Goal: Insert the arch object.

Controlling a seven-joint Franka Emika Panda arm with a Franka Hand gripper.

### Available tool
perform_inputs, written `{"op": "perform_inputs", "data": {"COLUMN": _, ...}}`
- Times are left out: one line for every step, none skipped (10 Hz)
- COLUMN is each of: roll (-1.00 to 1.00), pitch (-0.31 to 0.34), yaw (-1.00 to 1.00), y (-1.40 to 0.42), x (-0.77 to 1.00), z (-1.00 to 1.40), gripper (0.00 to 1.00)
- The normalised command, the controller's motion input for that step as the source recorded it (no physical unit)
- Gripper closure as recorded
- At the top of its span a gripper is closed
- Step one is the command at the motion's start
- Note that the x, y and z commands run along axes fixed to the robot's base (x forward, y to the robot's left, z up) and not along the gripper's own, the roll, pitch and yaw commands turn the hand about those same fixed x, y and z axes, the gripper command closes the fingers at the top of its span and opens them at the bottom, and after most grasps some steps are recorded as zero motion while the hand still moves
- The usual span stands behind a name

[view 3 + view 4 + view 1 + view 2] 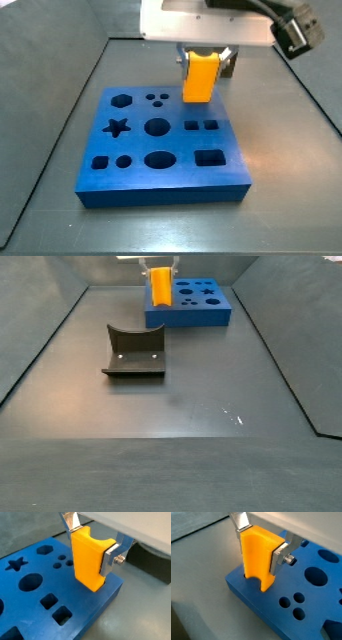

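Resting on the dark floor toward the left in a side view, the dark grey-olive piece with a curved notch [134,352] sits well apart from the blue board [189,308], which lies farther back. Cutouts cover the board's top in a side view [163,150]: a star [116,127] and a hexagon [120,100] on its left, round holes through the middle, square holes toward the right. Over the board's far right part hangs the gripper [203,58], its jaws clenched on the arch object [199,77], a bright orange-yellow block held upright, taller than wide. In both wrist views the flat silver fingers [109,560] [280,554] press against opposite faces of the arch object [89,559] [257,558], one plate fastened by a small bolt. The block's lower end, with its shallow arched notch visible in a wrist view, sits at the edge of the blue board [251,587], near a corner; whether it touches the surface I cannot tell. Beyond the board's right edge lies bare grey floor.
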Motion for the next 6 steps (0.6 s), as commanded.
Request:
{"op": "perform_inputs", "data": {"roll": -0.08, "pitch": -0.097, "yaw": 0.0, "y": -0.01, "x": 0.05, "z": -0.77, "gripper": 1.0}}
{"op": "perform_inputs", "data": {"roll": 0.0, "pitch": -0.143, "yaw": 0.0, "y": -0.02, "x": 0.0, "z": -0.89, "gripper": 1.0}}
{"op": "perform_inputs", "data": {"roll": -0.01, "pitch": -0.161, "yaw": 0.0, "y": 0.0, "x": 0.0, "z": -0.86, "gripper": 1.0}}
{"op": "perform_inputs", "data": {"roll": -0.08, "pitch": -0.167, "yaw": 0.0, "y": 0.0, "x": 0.0, "z": -0.57, "gripper": 1.0}}
{"op": "perform_inputs", "data": {"roll": -0.19, "pitch": -0.14, "yaw": 0.0, "y": 0.05, "x": 0.0, "z": -0.24, "gripper": 1.0}}
{"op": "perform_inputs", "data": {"roll": -0.02, "pitch": -0.099, "yaw": 0.0, "y": 0.0, "x": 0.0, "z": -0.27, "gripper": 1.0}}
